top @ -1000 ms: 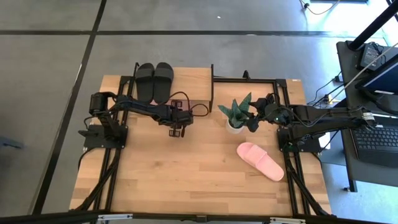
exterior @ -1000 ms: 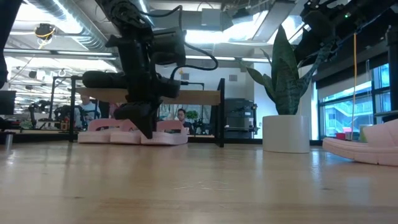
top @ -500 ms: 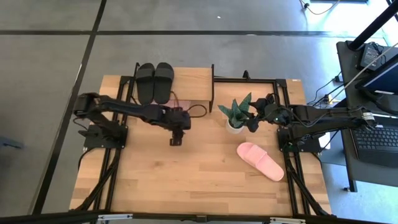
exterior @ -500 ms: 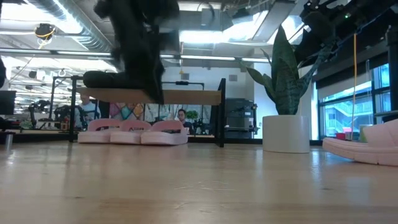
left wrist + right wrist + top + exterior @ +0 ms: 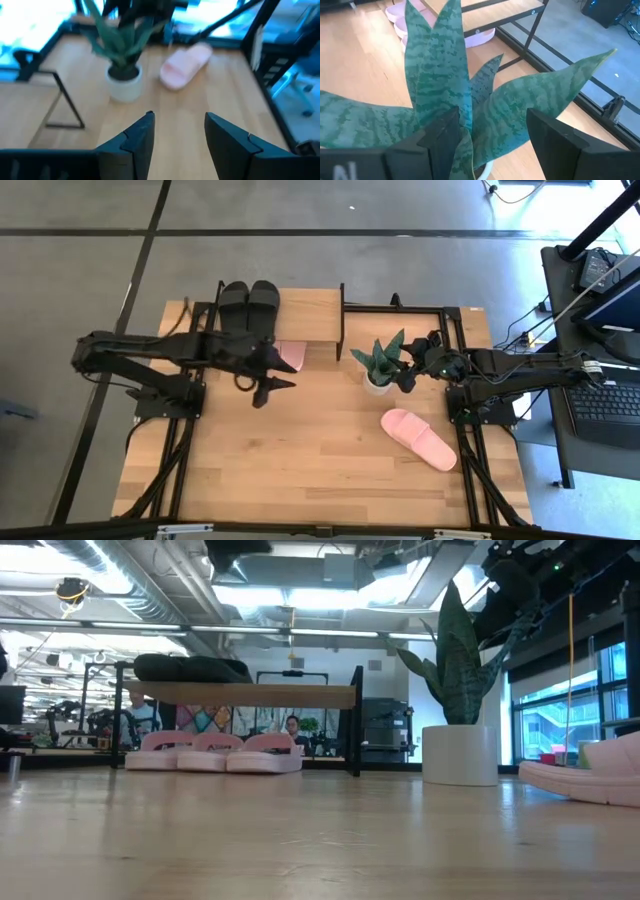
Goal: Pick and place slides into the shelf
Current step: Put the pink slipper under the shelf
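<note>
High view shows the left gripper [image 5: 272, 387] empty with its fingers spread, hanging over the bare table just in front of the shelf [image 5: 310, 315]. Two black slides [image 5: 248, 308] lie side by side on the shelf's top board, three pink slides [image 5: 215, 752] sit in a row beneath it, and one more pink slide [image 5: 419, 437] lies on the table near the right arm's base. Beside the potted plant [image 5: 381, 364], the right gripper [image 5: 413, 376] waits with its jaws apart, holding nothing.

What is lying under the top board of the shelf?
Three pink slides lie side by side under the shelf top board, seen in the low view. From above, the board and the black slides on it cover them, except the front ends of two, one of them mostly hidden by the left arm.
</note>
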`<act>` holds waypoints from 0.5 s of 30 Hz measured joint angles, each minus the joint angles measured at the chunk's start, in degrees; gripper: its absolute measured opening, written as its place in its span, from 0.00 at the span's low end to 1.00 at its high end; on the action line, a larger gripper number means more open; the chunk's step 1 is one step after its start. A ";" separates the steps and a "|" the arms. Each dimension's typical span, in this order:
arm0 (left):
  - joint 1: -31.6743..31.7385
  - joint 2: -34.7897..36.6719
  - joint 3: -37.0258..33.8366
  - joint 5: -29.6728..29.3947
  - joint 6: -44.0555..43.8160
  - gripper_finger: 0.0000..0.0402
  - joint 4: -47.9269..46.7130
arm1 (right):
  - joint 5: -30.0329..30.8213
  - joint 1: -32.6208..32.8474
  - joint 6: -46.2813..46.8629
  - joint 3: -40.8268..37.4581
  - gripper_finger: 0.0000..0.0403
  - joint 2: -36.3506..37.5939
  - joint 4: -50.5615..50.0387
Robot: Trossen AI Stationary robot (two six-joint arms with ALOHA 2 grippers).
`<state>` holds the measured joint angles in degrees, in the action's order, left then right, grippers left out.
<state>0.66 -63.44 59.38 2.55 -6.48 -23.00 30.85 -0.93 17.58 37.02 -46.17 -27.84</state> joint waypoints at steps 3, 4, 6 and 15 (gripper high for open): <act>-0.57 4.17 -4.40 0.01 -0.39 0.41 6.20 | -1.91 0.13 -0.58 0.01 0.58 0.09 0.96; -0.76 5.67 -6.50 0.00 -0.46 0.41 9.21 | -2.89 0.13 -1.35 0.00 0.58 0.09 1.71; -1.03 8.92 -11.34 -0.02 -0.75 0.41 14.31 | -4.43 0.13 -1.61 0.00 0.58 0.09 2.87; -1.35 25.72 -27.89 0.02 -6.69 0.41 23.78 | -5.59 0.15 -7.92 4.21 0.58 0.19 8.53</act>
<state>-0.68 -37.72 31.48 2.57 -13.17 0.78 25.27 -0.78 9.66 41.23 -45.98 -19.31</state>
